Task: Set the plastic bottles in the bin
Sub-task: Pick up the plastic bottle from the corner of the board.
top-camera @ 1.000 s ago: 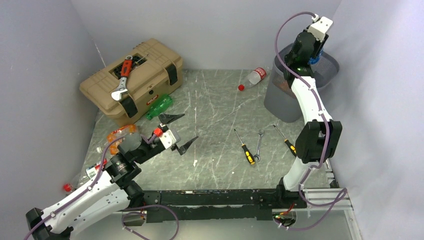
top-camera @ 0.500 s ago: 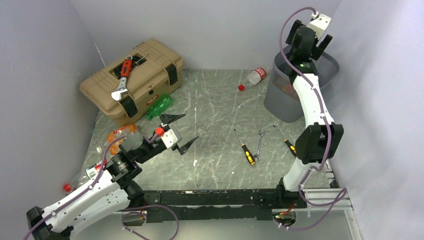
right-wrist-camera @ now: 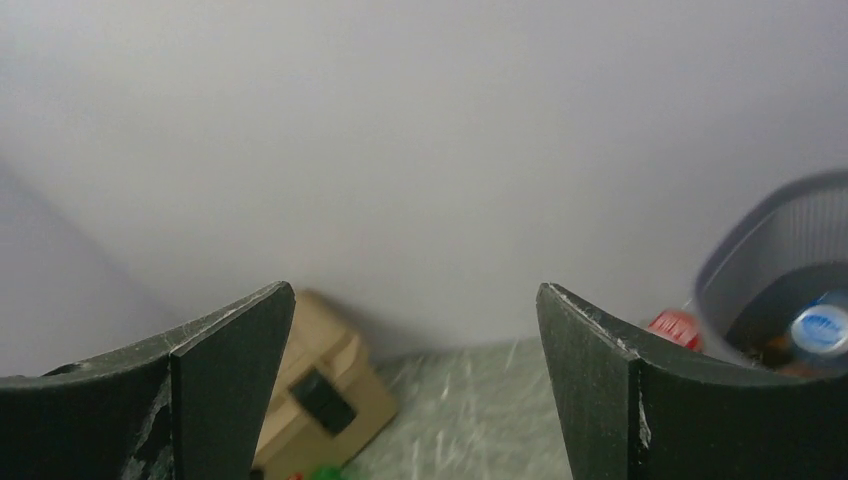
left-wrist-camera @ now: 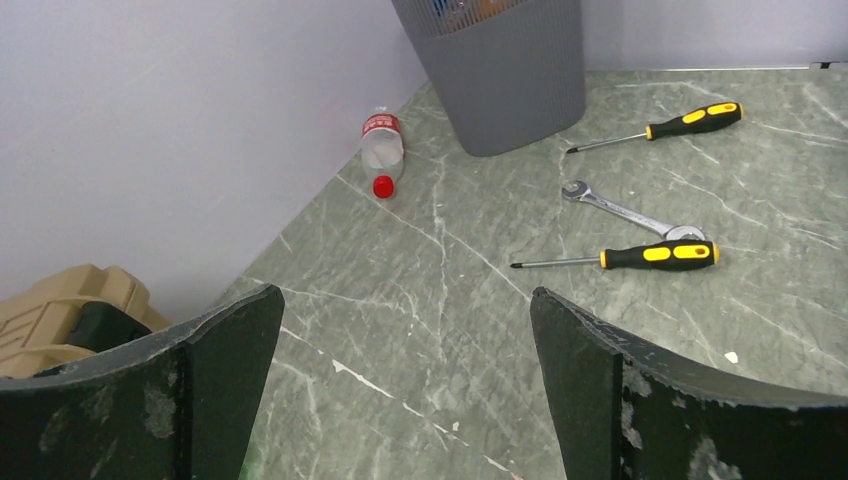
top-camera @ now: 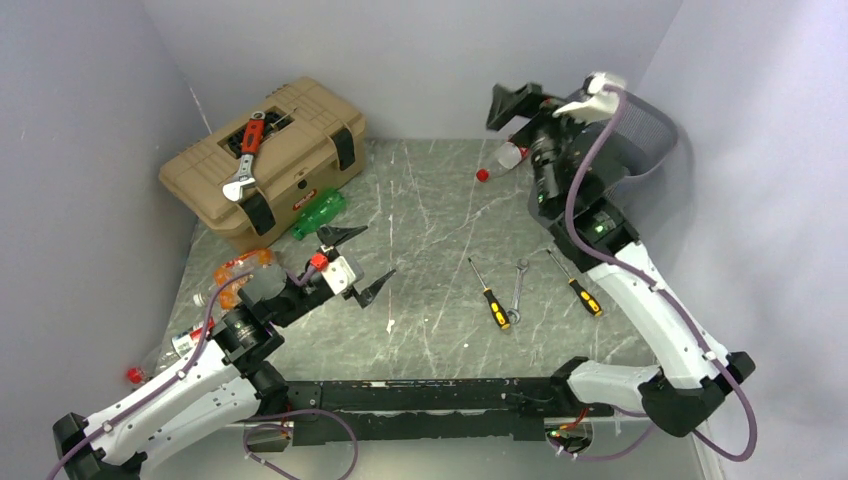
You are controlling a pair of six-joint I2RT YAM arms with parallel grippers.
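Since the earlier frame, the right arm has been swung off the bin [top-camera: 650, 125] toward the left, and its elbow has been lowered near the front edge of the table [top-camera: 430, 220]. The left arm has not been moved.

The bin is standing upright in the far right corner of the table and is partly covered by the right arm in the top view. Inside it, in the blurred right wrist view, what seems to be a bottle with a blue label [right-wrist-camera: 820, 325] is seen.

A red-capped bottle [top-camera: 512, 152] is lying on its side just beside the bin, on its left, near the back wall. A green bottle [top-camera: 320, 212] is lying against the front of the toolbox [top-camera: 290, 130]. An orange-labelled bottle [top-camera: 240, 270], crushed, is found near the left arm, and one more clear bottle [top-camera: 160, 355] is lying at the left edge of the table.

The right gripper [top-camera: 530, 108] is held high in the air, left of the bin, with its jaws spread wide and nothing between them. The left gripper [top-camera: 365, 262] is held over the table near the green bottle, jaws also spread wide and nothing grasped.

A wrench [top-camera: 248, 155] with a red handle is resting on the toolbox lid. Two screwdrivers [top-camera: 490, 295] and a spanner [top-camera: 517, 290] are lying on the right part of the table.
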